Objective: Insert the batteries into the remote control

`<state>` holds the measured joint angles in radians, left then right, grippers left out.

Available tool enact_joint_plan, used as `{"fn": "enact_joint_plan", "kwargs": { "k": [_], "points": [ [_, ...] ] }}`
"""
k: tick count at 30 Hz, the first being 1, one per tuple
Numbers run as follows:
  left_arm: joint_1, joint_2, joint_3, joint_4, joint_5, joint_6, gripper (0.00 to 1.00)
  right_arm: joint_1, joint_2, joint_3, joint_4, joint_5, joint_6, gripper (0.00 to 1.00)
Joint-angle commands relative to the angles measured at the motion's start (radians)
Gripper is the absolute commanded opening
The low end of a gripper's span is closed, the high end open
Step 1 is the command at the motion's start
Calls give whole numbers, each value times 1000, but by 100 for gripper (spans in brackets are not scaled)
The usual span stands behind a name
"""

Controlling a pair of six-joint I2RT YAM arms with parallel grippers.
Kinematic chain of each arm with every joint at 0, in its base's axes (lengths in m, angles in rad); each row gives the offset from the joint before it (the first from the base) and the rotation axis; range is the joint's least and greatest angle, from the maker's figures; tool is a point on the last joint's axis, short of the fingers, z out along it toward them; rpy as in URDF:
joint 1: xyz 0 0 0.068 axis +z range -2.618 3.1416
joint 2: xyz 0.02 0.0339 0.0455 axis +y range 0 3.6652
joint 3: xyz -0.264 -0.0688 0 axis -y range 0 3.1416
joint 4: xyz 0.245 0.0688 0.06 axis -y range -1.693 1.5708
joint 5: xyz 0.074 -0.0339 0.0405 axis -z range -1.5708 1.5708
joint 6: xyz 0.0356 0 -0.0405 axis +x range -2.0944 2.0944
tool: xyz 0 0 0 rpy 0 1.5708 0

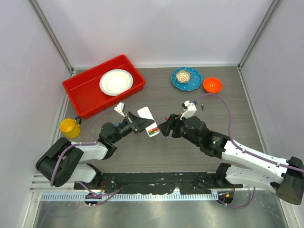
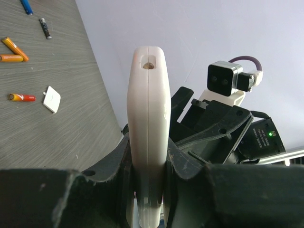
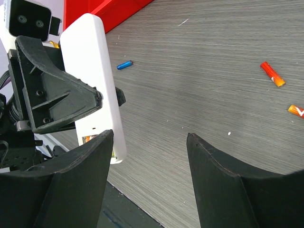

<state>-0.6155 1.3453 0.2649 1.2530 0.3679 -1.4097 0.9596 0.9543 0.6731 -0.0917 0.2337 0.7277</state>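
Observation:
My left gripper (image 1: 138, 124) is shut on the white remote control (image 1: 146, 118) and holds it above the table. In the left wrist view the remote (image 2: 148, 109) stands edge-on between the jaws of that gripper (image 2: 148, 152). Red and green show in its lower end (image 1: 153, 131). My right gripper (image 1: 167, 127) is open just right of the remote (image 3: 92, 80), its jaws (image 3: 148, 137) holding nothing. Loose batteries lie on the table: a blue one (image 3: 124, 65), orange ones (image 3: 272, 74) (image 2: 14, 47) and a dark one (image 2: 45, 27).
A small white flat cover (image 2: 51, 99) lies by a red-orange battery (image 2: 21, 97). At the back left a red tray (image 1: 80, 92) holds a white plate (image 1: 116, 81). A yellow mug (image 1: 70, 127), a blue plate (image 1: 194, 81) and an orange bowl (image 1: 212, 84) stand around.

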Motion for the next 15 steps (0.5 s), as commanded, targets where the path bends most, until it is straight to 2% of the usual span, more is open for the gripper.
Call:
{"fn": "enact_joint_plan", "kwargs": {
  "k": [1,15],
  "points": [
    [-4,-20,33,293,-35,-21,0,8,34,31,-26,-40,-39,68],
    [-4,-3,23,293,-35,-20,0,8,21,63,-68,16,-53,69]
  ]
}}
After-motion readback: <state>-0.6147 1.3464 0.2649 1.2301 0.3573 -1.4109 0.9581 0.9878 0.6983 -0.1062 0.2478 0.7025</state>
